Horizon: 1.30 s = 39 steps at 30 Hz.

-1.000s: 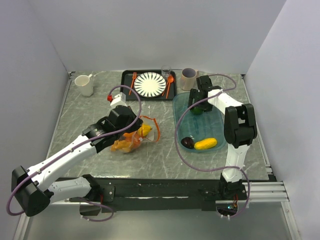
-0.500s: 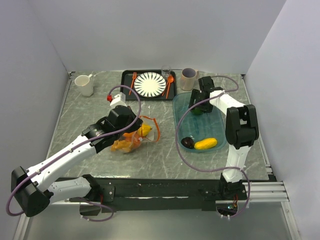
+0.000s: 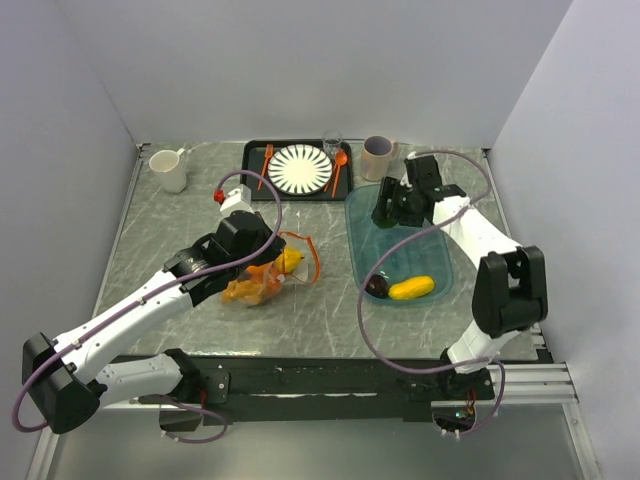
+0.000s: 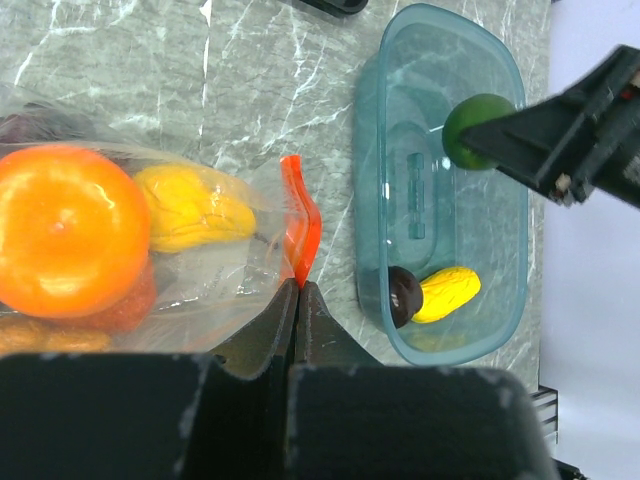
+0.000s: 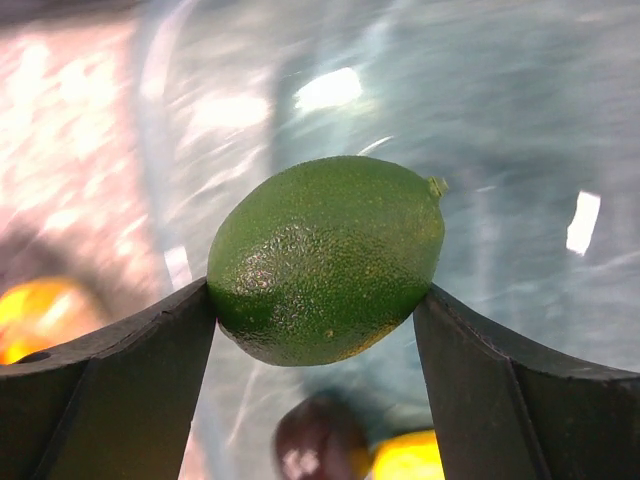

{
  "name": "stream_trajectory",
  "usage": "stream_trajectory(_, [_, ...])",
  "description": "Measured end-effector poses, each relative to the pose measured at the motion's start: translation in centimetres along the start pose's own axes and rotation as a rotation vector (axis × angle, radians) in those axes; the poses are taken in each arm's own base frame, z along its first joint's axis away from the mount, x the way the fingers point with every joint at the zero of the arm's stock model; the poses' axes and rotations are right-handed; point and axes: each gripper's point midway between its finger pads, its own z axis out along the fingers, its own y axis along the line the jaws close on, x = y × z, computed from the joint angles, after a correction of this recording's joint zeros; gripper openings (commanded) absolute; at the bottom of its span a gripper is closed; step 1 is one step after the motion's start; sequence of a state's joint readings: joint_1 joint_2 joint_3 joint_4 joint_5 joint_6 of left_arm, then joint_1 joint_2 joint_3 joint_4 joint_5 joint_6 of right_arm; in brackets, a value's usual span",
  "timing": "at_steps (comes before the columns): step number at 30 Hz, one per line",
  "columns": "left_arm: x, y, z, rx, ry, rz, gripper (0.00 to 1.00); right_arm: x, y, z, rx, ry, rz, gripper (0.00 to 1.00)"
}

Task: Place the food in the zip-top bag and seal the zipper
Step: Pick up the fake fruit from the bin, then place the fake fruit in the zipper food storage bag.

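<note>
In the overhead view, your zip-top bag (image 3: 245, 292) lies left of centre with the left gripper (image 3: 265, 268) on it. The left wrist view shows what the overhead cannot. That gripper's jaws are pressed together on the bag's edge just below the zipper (image 4: 300, 225), which curls up unsealed. At the left of that frame the orange (image 4: 65, 230) and a yellow piece (image 4: 195, 207) already sit inside; something reddish under the orange is too blurred to name.

Right of centre, the teal tub (image 4: 372, 150) holds a dark purple piece (image 4: 404, 296) touching a second yellow piece (image 4: 448, 292) at its lower end.

At the upper right, the right gripper (image 3: 388, 210) hangs over the tub's far end. Only the right wrist view makes its grip plain: the jaws stand wide and pinch the green piece (image 5: 330, 258) from both sides, apparently clear of the tub floor.

You're partway, I judge. The green piece is in hand to carry across, two pieces are left in the tub, and then the zipper needs closing.
</note>
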State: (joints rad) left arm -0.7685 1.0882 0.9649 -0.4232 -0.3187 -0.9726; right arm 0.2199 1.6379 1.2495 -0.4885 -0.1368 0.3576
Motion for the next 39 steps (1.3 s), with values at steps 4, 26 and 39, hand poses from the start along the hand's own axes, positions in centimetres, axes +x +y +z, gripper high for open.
stream_trajectory(4, [0.0,0.0,0.0,0.001,0.0,0.0,0.01,2.2,4.7,-2.2,-0.125,0.005,-0.084,0.3])
stream_trajectory(26, [-0.1,-0.2,-0.3,0.011,0.002,-0.003,0.01,13.5,20.7,-7.2,-0.594,0.194,-0.247,0.3])
stream_trajectory(39, [-0.1,-0.4,-0.6,0.023,0.002,-0.003,0.01,15.5,23.2,-5.1,-0.606,0.269,-0.266,0.37])
